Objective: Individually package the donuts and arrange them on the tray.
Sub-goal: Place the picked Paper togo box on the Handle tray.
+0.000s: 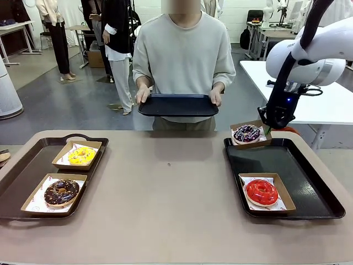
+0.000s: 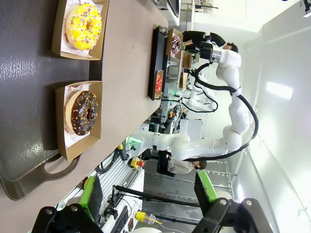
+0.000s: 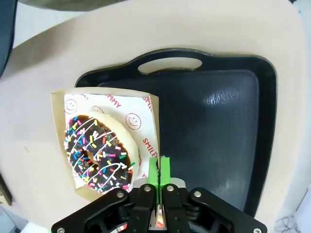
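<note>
Gripping the purple donut's box (image 3: 104, 145), right jaws, above the tray (image 3: 218, 131).

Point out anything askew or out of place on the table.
One thing: the brown cardboard box with the dark sprinkled donut is not flat in the right black tray. The right gripper, jaws shut on the box's edge, holds it raised and tilted over the tray's far left corner. The other three boxed donuts sit flat in their trays.
</note>
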Available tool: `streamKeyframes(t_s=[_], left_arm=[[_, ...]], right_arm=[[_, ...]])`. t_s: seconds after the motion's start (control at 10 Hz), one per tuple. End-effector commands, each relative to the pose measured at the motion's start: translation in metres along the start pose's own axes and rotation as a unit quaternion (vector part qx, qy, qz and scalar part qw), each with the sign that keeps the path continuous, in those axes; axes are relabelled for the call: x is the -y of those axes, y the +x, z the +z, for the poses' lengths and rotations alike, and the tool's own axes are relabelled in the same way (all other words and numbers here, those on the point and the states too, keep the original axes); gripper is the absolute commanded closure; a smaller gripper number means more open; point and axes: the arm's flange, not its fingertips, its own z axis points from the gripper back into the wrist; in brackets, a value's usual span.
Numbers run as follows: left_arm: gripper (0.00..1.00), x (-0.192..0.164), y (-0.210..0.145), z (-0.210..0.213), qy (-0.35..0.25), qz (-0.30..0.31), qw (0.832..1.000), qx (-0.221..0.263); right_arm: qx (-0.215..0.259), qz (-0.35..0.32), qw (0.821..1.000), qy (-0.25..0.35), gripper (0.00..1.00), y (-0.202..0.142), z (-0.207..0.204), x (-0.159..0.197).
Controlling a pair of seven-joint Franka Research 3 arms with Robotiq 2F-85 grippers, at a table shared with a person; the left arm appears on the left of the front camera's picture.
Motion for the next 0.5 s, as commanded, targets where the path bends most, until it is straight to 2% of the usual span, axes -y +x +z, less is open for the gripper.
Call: streamKeyframes(t_s=[0.0, 0.4], left_arm=[[0.00, 0.0006, -0.0023, -0.0005, 0.003, -0.001, 1.000, 0.003], [0.00, 0.0006, -0.0023, -0.0005, 0.003, -0.001, 1.000, 0.003]], right_arm=[[0.002, 0.011, 1.000, 0.001, 0.99, 0.0071, 0.0021, -0.0006], [0.002, 0.004, 1.000, 0.000, 0.99, 0.0023, 0.0009, -0.0005]])
